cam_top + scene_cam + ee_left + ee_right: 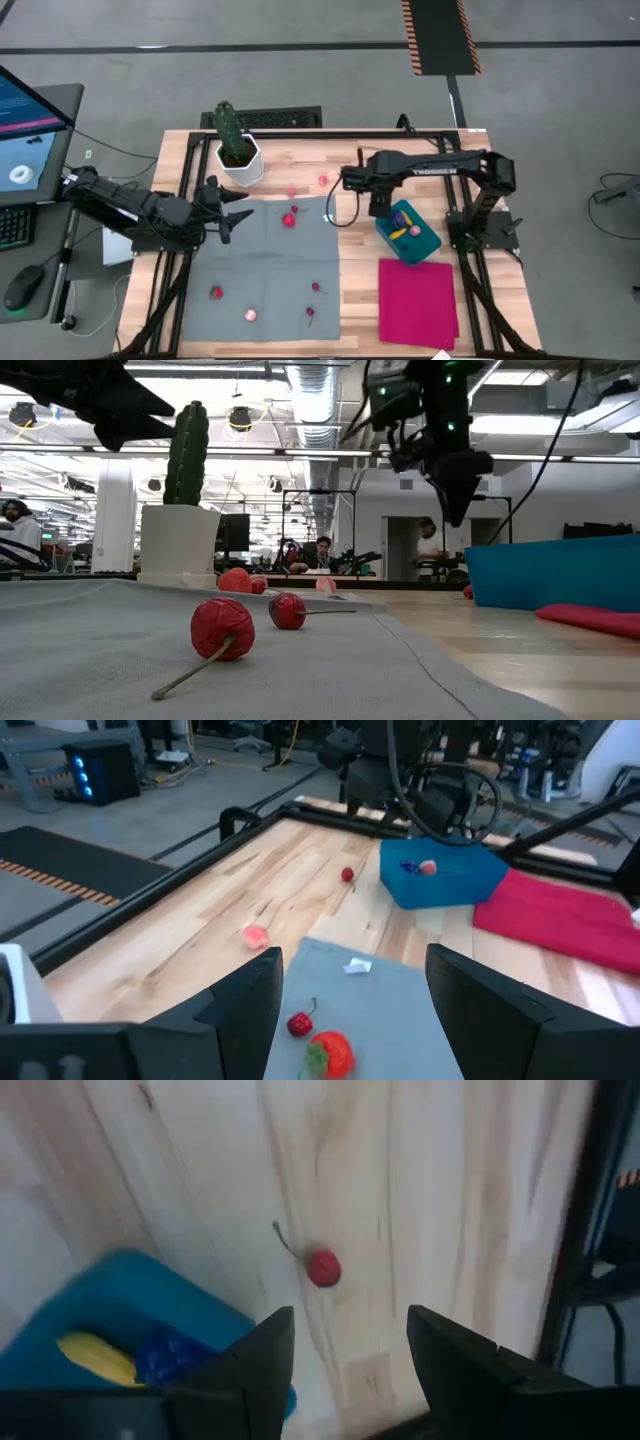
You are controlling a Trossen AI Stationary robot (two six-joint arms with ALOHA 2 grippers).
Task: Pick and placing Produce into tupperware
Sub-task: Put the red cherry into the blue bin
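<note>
— Right wrist view first: where's the next piece?
— A red cherry [323, 1268] lies on bare wood just beyond the teal tub [150, 1305], directly ahead of the right gripper [350, 1370], whose fingers are spread with nothing between them. Its stem trails away at a slant up and to the left.
— Which arm is nearer?
— The right one, I'd judge. From above, the left gripper [232, 208], fingers also spread and empty, hangs over the grey cloth [262, 300] beside the cactus pot [240, 165], well apart from that cherry.
</note>
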